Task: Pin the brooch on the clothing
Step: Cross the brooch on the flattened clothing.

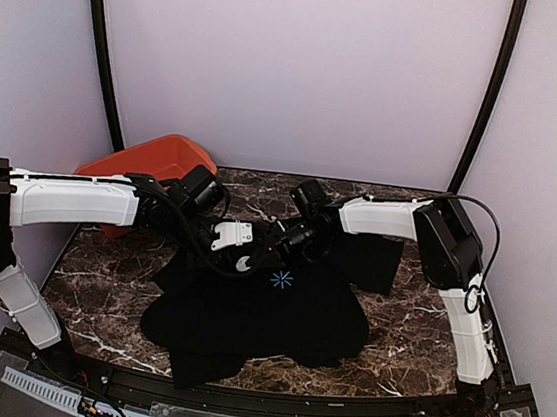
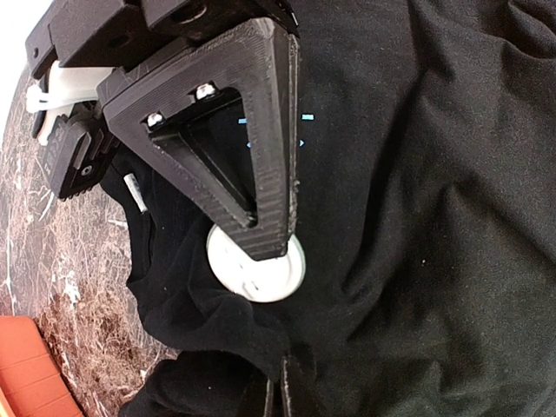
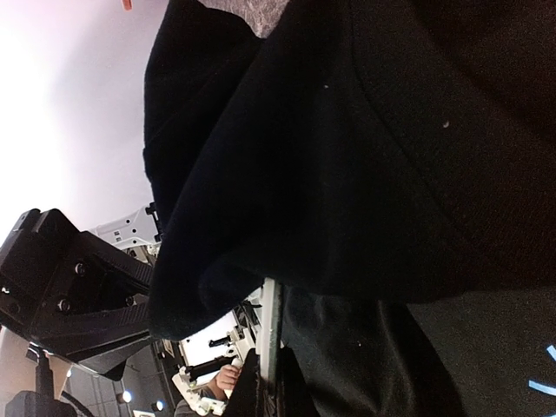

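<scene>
**Black shirt gathered, brooch at its edge, fastening not yet shown**

Black fabric takes up most of the marble table (image 1: 99, 279). The clothing (image 1: 276, 319) lies there rumpled, and its upper edge is bunched where the two arms meet. We judge the task to be in its middle stretch. The shirt has been taken hold of and the brooch brought up to it, but nothing we can see shows a pin through the cloth.

The left gripper (image 2: 280, 387) has its jaws closed, and the folds of the shirt converge into them, so we read it as pinching the cloth. The right gripper (image 2: 271, 248) is also clamped. One finger lies across the face of the brooch (image 2: 261, 282), which we take to be gripped flat between the two.

The brooch sits against a raised fold at the shirt's edge, near the light-blue starburst print (image 1: 281, 279). Pushing the pin through, closing it and letting go are all left to do.

Our count:
- one table
- two arms
- one shirt
- one orange bin (image 1: 153, 162), at the far left and well apart from the work
- two grippers
- one starburst print
- one brooch, a pale round disc
</scene>
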{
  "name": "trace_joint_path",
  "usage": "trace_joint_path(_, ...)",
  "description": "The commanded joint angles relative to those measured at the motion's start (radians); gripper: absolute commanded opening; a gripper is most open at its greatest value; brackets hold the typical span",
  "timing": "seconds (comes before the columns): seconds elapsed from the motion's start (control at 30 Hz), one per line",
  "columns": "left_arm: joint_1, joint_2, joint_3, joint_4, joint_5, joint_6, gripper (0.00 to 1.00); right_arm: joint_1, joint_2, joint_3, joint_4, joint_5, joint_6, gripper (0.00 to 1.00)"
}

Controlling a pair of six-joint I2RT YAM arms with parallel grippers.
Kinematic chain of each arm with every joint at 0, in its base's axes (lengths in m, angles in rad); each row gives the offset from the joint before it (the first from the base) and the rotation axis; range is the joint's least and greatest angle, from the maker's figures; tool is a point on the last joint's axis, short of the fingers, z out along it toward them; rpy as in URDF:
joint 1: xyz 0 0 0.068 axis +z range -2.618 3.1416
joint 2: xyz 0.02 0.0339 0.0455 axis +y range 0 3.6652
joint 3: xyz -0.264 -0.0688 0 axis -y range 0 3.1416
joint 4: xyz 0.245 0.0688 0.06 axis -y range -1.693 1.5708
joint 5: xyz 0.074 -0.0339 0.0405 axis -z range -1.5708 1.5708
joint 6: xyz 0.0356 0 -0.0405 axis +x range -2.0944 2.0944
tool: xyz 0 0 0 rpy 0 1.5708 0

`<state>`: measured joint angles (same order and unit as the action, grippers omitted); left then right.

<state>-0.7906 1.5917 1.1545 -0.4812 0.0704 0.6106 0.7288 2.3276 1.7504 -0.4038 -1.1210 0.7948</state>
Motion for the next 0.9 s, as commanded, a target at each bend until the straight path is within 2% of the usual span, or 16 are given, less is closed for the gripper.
trace_joint_path(0.0, -0.01, 0.004, -0.017, -0.028, 0.017, 0.01, 0.03, 0.013, 0.02, 0.035, -0.045, 0.023, -0.059, 0.0)
trace_joint_path(0.13, -0.01, 0.003, -0.016, -0.031, 0.018, 0.011, 0.04, 0.015, 0.02, 0.039, -0.047, 0.021, -0.072, 0.0)
trace_joint_path(0.23, -0.01, 0.003, -0.014, -0.034, 0.012, 0.01, 0.13, 0.015, 0.019, 0.044, -0.054, 0.021, -0.084, 0.0)
trace_joint_path(0.43, -0.01, -0.001, -0.013, -0.036, -0.006, 0.008, 0.21, 0.014, 0.02, 0.061, -0.069, 0.015, -0.112, 0.0)
trace_joint_path(0.6, -0.01, 0.003, -0.011, -0.037, -0.022, 0.005, 0.13, 0.014, 0.018, 0.067, -0.069, 0.007, -0.117, 0.0)
trace_joint_path(0.73, -0.01, 0.011, -0.009, -0.039, -0.046, 0.0, 0.02, 0.019, 0.005, 0.062, -0.068, 0.001, -0.128, 0.0)
trace_joint_path(0.87, -0.01, 0.02, -0.006, -0.042, -0.084, -0.006, 0.01, 0.032, -0.01, 0.055, -0.084, 0.001, -0.159, 0.0)
